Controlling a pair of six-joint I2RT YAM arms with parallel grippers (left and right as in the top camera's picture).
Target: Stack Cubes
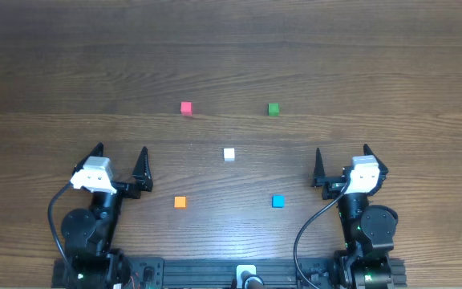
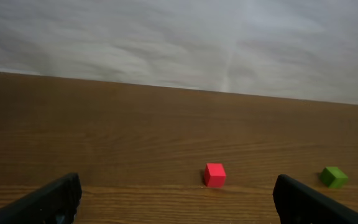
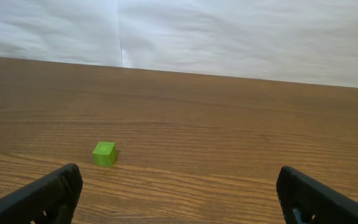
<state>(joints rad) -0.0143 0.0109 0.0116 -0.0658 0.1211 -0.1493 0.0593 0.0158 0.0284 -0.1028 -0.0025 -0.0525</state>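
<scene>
Bench (image 1: 231,48) at the outset of stacking; no cube sits on another. Left hand (image 1: 121,149) and right hand (image 1: 342,150) hang near their bases, both spread wide and released, holding nothing. Five cubes lie singly, well apart: red cube (image 1: 186,107) and green cube (image 1: 273,108) farthest out, white cube (image 1: 229,154) central, orange cube (image 1: 180,202) and blue cube (image 1: 277,201) nearest the arms. Every lift is yet to do.

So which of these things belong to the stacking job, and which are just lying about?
For the job: red cube, green cube, white cube, orange cube, blue cube, left gripper, right gripper.
Just there: wooden table, white backdrop.
</scene>
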